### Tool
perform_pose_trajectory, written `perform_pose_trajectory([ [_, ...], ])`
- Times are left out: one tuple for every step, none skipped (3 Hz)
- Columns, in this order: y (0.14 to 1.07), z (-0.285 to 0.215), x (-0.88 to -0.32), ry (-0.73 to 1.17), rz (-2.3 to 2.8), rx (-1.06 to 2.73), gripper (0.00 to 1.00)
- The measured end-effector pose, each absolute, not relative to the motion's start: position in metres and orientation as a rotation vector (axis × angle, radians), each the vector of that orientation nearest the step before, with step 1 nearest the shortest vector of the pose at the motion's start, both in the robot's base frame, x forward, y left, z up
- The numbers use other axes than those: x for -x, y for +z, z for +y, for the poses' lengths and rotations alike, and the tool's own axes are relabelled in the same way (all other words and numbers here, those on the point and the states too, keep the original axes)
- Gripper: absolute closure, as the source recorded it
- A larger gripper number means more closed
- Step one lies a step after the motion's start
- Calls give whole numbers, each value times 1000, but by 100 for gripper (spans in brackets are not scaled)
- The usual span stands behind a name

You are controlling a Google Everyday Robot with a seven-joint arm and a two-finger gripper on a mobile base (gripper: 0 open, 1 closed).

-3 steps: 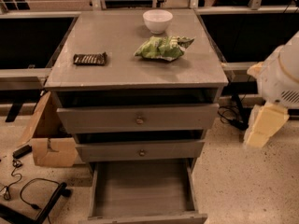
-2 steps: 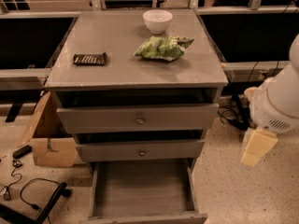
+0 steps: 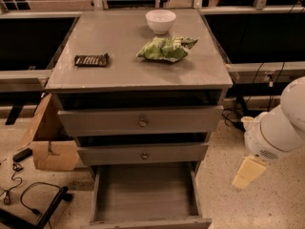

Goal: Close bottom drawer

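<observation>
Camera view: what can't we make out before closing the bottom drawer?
Bottom drawer: pulled out; its front is mostly cut off by the lower edge, knob out of view.
Gripper: low, right of that drawer, apart from it; the arm above runs off the right edge.
Top drawer and middle drawer: insides hidden in shadow.
Dark packet on the cabinet top: label too small to read.

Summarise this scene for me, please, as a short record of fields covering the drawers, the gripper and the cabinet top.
bottom drawer: pulled far out, nothing visible inside
middle drawer, top drawer: far less extended
cabinet top: white bowl, green bag, dark bar
gripper: low, right of the drawers, touching nothing
task status: drawer not yet closed
</observation>
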State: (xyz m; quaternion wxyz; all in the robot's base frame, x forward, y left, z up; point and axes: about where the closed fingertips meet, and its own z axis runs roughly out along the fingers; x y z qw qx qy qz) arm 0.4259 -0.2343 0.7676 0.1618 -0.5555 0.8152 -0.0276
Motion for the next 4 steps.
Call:
perform_pose_trajectory([
  [765,-233,-427,-97,2319,1588,0],
  [716,-239,-427,-116,2335,1608,0],
  [648,-258,-430,-142,2341,1591,0],
  [581,-279,-430,-177,2332,1574,0],
])
